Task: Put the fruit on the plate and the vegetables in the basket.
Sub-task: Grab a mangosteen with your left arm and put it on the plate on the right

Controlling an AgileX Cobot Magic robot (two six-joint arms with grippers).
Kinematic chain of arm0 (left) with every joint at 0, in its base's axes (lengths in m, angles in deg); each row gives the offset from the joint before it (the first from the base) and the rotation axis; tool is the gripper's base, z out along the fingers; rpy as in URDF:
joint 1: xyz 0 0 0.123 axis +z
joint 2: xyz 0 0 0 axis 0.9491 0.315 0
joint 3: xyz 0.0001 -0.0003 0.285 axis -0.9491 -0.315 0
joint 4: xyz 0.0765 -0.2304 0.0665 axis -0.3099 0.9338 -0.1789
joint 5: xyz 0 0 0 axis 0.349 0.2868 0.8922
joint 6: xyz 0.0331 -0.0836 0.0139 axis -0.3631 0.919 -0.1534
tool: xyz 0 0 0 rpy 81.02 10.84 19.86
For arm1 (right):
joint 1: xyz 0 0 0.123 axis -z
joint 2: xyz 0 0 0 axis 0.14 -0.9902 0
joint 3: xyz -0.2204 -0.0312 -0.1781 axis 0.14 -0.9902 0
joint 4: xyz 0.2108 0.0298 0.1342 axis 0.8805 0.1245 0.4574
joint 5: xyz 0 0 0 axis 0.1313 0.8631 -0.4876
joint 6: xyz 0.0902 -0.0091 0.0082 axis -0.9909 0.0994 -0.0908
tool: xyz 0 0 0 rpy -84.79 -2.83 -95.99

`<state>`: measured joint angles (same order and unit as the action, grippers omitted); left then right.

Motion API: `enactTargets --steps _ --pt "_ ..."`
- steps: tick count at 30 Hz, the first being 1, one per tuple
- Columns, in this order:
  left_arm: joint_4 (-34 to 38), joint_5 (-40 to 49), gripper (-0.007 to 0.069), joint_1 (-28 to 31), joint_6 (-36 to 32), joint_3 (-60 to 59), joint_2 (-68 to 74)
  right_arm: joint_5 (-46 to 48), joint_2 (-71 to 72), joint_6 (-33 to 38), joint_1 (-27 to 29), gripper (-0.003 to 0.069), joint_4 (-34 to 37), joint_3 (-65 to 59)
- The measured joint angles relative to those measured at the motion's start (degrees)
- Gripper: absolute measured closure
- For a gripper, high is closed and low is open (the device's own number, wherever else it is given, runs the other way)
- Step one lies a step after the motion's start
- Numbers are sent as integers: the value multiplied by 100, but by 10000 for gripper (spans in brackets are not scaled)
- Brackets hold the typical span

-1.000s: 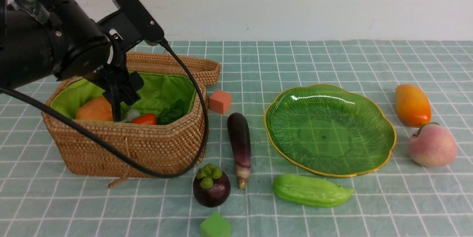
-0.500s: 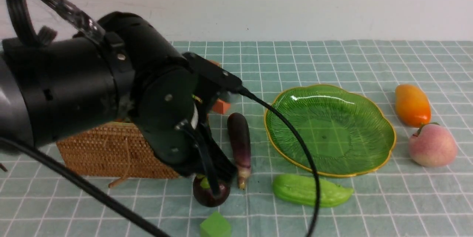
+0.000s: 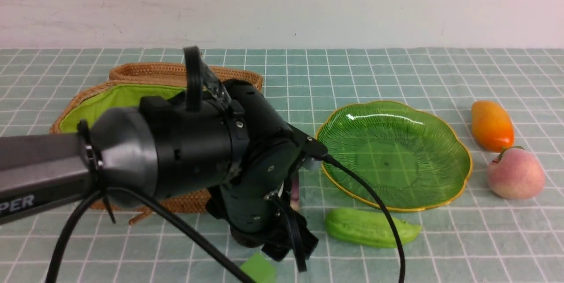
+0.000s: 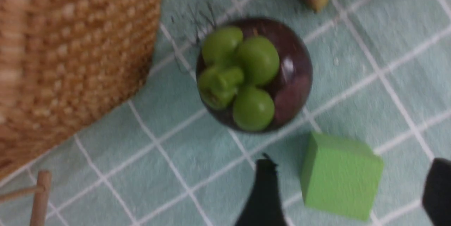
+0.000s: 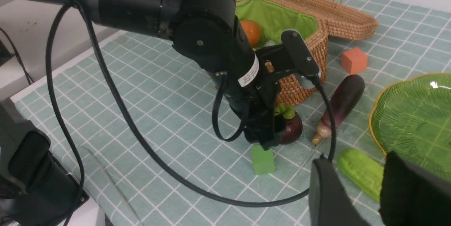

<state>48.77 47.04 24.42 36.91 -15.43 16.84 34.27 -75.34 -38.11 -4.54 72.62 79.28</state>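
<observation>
My left gripper [image 3: 293,245] hangs open just above the cloth, beside the dark-purple mangosteen [image 4: 253,74]. In the left wrist view its fingers [image 4: 264,194] stand wide apart either side of a small green cube [image 4: 340,175], holding nothing. The eggplant [image 5: 340,102] lies left of the green plate [image 3: 392,115] and the light-green gourd in front of it; the plate holds nothing. The mango [image 3: 491,124] and peach [image 3: 515,173] sit right of it. The basket [image 5: 306,48] stands open with a potato [image 5: 252,32] inside. My right gripper [image 5: 356,159] is held high up, part open.
An orange cube [image 5: 354,60] sits behind the eggplant, by the basket's folded-back lid [image 3: 176,71]. The left arm's black cable [image 3: 379,212] loops in front of the gourd and the plate's edge. The arm's body hides most of the basket in the front view.
My left arm swung from over the basket down to the front, now low beside the mangosteen and over the green cube. The objects on the cloth have not moved.
</observation>
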Motion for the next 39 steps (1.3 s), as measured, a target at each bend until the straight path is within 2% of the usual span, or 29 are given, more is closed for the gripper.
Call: enactTargets --steps 4,6,11,16,30,34,39 --pt "-266 -298 -27 0 281 15 136 40 0 0 0 422 5 0" --pt "-401 -386 -31 0 433 29 263 86 0 0 0 422 5 0" --pt "-838 -444 3 0 804 29 530 211 0 0 0 422 5 0" --pt "-967 -486 32 0 877 29 686 238 0 0 0 422 5 0" --pt "-1215 -629 36 -9 1025 35 768 280 0 0 0 424 5 0" --pt "-1228 -349 41 -192 1014 35 709 280 0 0 0 424 0 0" --pt "-1211 -68 75 -653 591 35 397 280 0 0 0 424 0 0"
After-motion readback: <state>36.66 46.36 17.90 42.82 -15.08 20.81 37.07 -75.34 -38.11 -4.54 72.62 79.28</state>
